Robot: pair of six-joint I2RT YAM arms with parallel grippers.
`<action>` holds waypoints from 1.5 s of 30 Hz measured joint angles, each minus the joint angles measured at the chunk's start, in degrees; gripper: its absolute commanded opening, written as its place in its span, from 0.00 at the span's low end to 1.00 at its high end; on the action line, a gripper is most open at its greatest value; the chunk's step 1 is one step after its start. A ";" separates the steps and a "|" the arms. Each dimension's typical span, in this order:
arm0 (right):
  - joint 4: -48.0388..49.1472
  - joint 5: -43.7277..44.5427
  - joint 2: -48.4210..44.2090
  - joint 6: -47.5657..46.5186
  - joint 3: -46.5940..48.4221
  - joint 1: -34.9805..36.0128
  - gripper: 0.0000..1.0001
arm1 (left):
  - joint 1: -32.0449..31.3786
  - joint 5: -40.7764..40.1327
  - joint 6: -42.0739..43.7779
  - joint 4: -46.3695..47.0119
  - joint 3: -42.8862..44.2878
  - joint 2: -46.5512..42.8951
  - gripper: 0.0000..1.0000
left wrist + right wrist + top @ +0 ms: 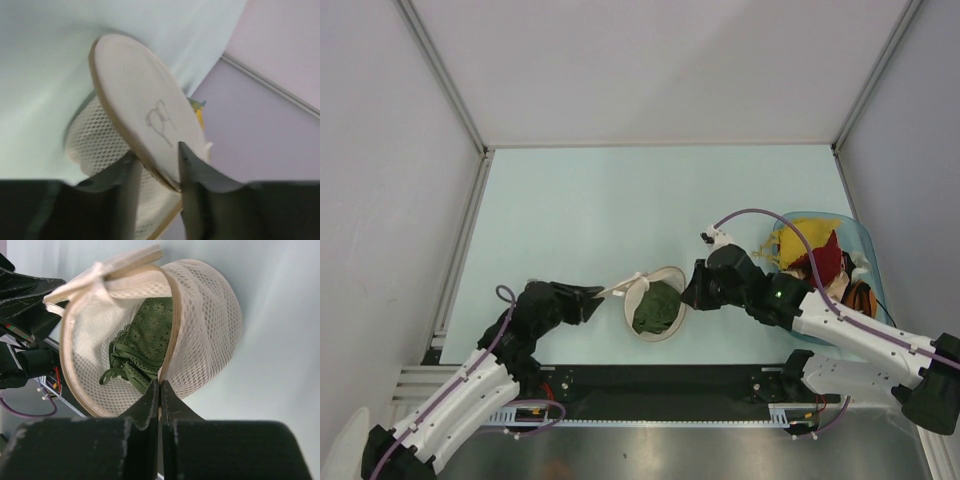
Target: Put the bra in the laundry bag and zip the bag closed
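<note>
The laundry bag (672, 278) lies open near the table's front edge, with the dark olive-green bra (657, 308) inside its lower mesh half. My left gripper (604, 293) is closing on the rim of the raised lid (140, 100) and holds it tilted up to the left. In the left wrist view my left gripper (157, 152) has one finger on each face of the lid. My right gripper (691, 294) is shut on the right rim of the lower half. In the right wrist view my right gripper (160, 384) pinches the tan rim, with the bra (145, 340) and mesh wall (210, 325) beyond.
A translucent blue tub (857, 238) stands at the right, holding yellow (802, 234), red (824, 258) and orange garments. The right arm's purple cable arches over it. A black rail runs along the near table edge (660, 378). Grey walls enclose the table.
</note>
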 measured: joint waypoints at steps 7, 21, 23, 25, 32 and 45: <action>0.92 0.17 1.68 0.04 0.28 0.35 0.00 | 2.32 -2.03 19.21 2.47 5.49 5.49 0.00; 1.97 -3.74 6.82 -1.97 4.00 -7.96 0.00 | 0.55 -9.01 75.03 12.24 14.56 -7.78 0.00; 2.36 -4.85 8.57 -3.02 5.53 -8.52 0.00 | -0.50 -7.37 79.93 13.38 15.52 -7.58 0.00; 3.06 -6.16 10.14 -3.74 6.82 -9.07 0.00 | -2.27 -6.36 84.43 14.21 16.33 -6.99 0.00; 5.11 -11.69 14.27 -4.74 8.33 -13.14 0.00 | -13.29 -10.60 95.58 14.40 17.09 -4.70 0.00; 6.16 -17.59 12.41 -3.37 7.26 -13.57 0.57 | -23.37 -12.41 115.12 23.74 17.77 3.52 0.00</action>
